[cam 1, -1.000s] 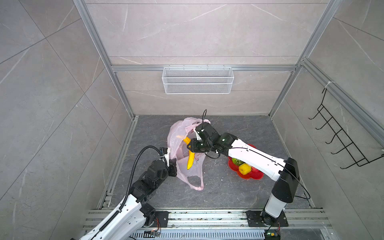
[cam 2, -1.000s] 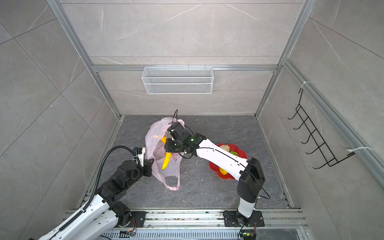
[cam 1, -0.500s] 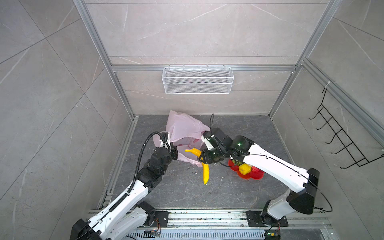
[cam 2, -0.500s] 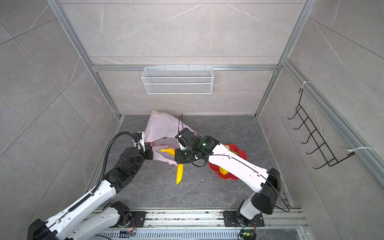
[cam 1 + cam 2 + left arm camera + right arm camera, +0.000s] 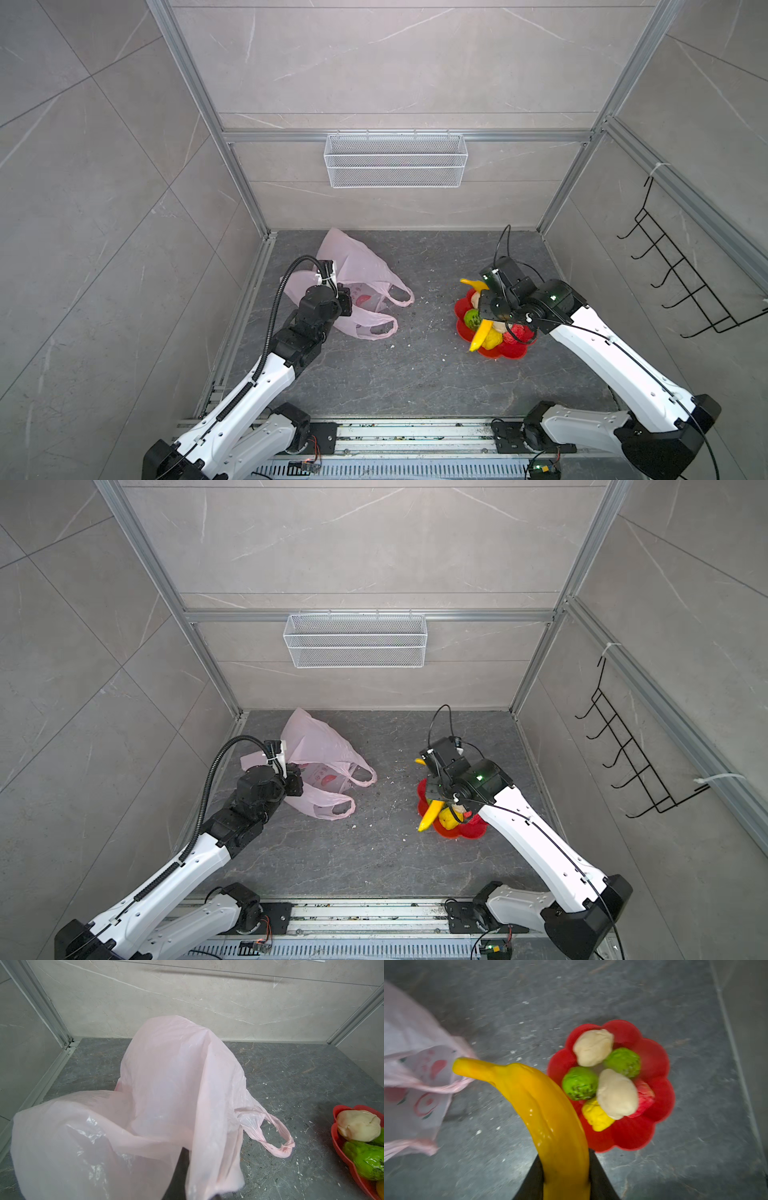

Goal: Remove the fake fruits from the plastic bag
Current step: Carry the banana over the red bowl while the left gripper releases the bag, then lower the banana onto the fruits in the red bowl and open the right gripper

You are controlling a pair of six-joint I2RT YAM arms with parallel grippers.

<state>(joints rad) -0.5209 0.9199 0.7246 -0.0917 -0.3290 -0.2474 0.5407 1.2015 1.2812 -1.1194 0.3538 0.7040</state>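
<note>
Right gripper (image 5: 566, 1180) is clamped on the banana (image 5: 542, 1105), with dark fingers (image 5: 600, 1178) squeezing either side of it at the bottom of the right wrist view. From there its long axis climbs the frame and curls left, the thin tip aimed at the plastic bag (image 5: 357, 257). In both top views it runs up and down the frame, tilted, over the left rim of the red plate (image 5: 513, 353), right of centre. That plate is crowded: the other fake fruits (image 5: 616, 1095) fill it, two cream, two green, one yellow, one red. The bag lies crumpled at centre-left, handles toward the plate, well apart from it. Left gripper (image 5: 345, 300) is pressed together, pinching bag film. Wire basket (image 5: 395, 160) on the back wall, hook rack (image 5: 673, 274) at right.
</note>
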